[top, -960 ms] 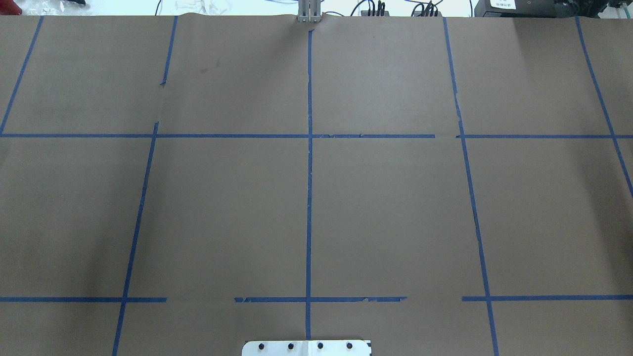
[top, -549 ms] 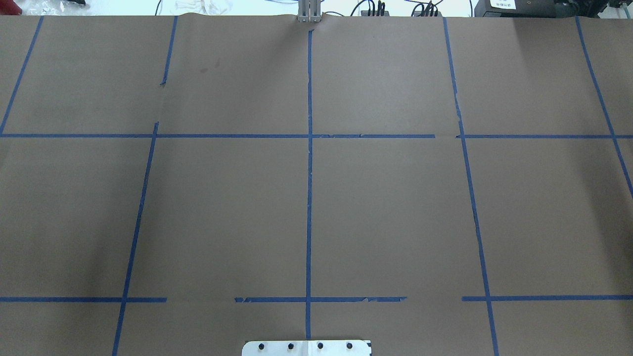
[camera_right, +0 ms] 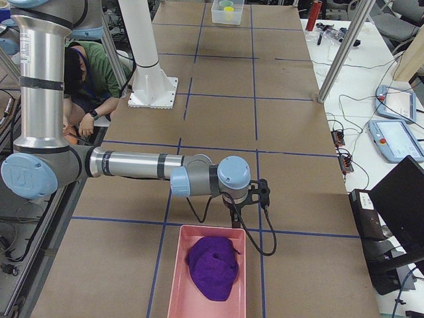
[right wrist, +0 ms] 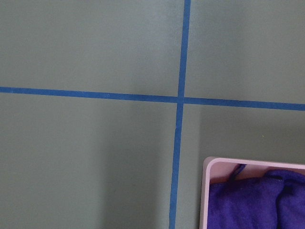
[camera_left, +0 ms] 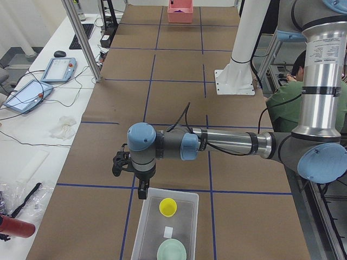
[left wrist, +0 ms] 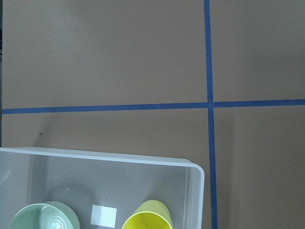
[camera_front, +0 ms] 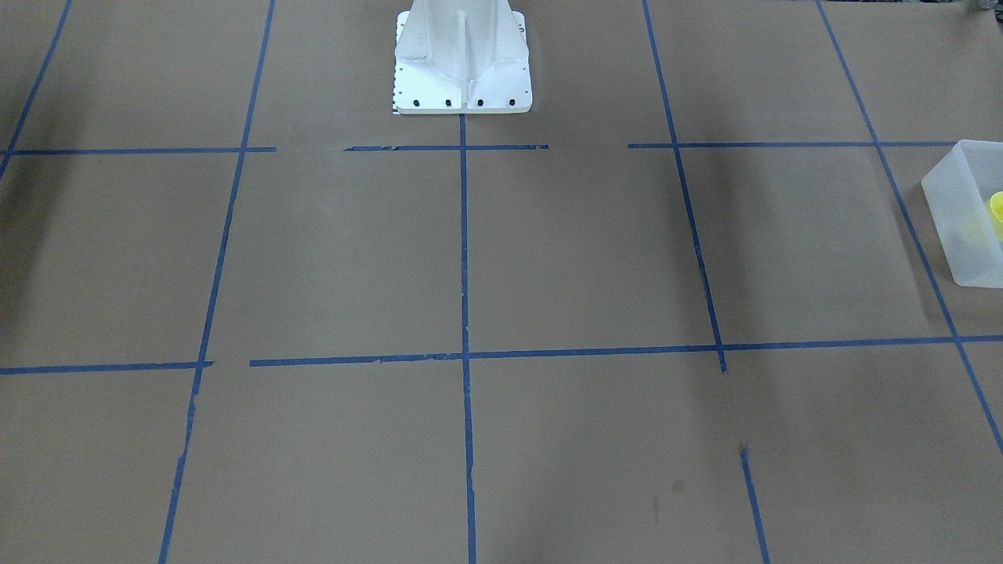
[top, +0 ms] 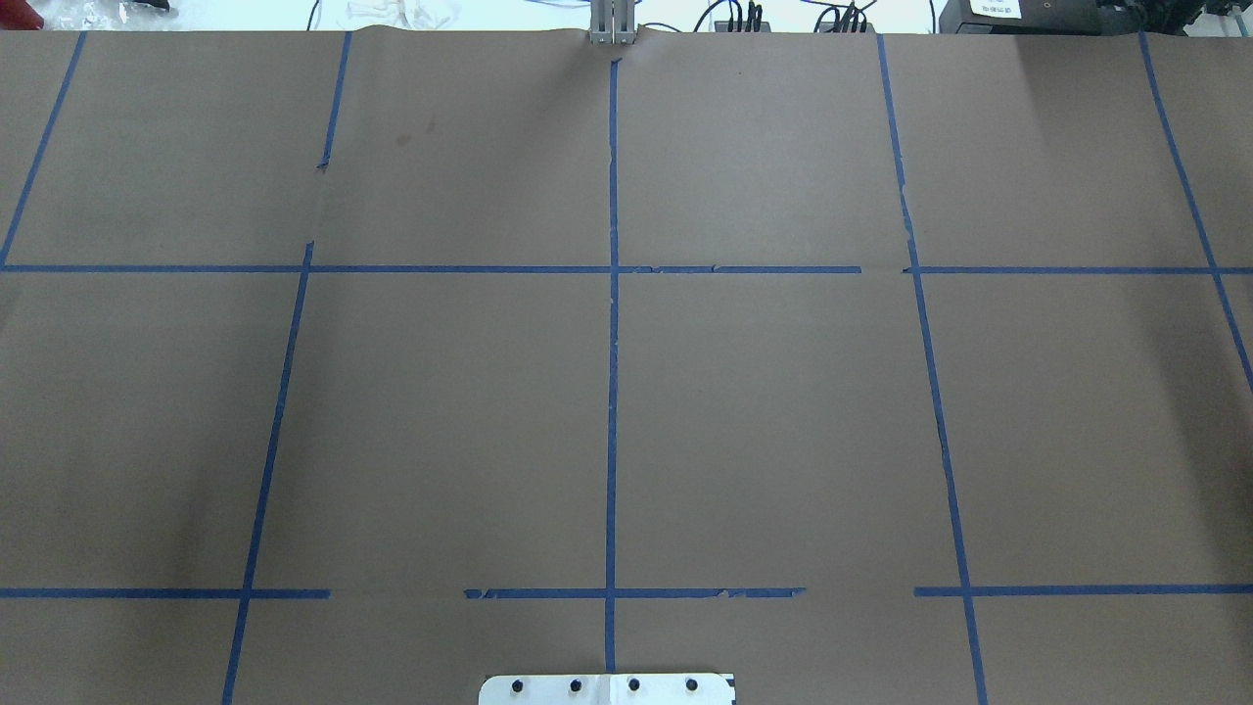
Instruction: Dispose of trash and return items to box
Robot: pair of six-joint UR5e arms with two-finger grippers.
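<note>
The yellow cup (camera_left: 167,206) stands upright, with its mouth up, inside the frosted white bin (camera_left: 142,227), which sits at the end of the table (top: 783,392) on the robot's left side. In the same bin a pale green bowl (camera_left: 171,251) lies nearer to the left-side camera, and a small white label (camera_left: 168,232) is on the bin floor between the cup and the bowl. The left claw (camera_left: 142,190) hangs with its tips pointing down, just beside the short end wall of the bin that is closest to the cup. It shows only in the side view, so I cannot tell if it is released or clenched. At the opposite end of the table a pink tray (camera_right: 177,278) holds a crumpled purple cloth (camera_right: 213,258). The right claw (camera_right: 234,217) hangs, pointing down, near the short end of this tray, and for it also I cannot tell the state, because only the side view shows it. Blue tape lines (top: 613,392) divide the brown table into rectangles, and the robot's white base (camera_front: 462,63) stands at the table's edge in the middle.
</note>
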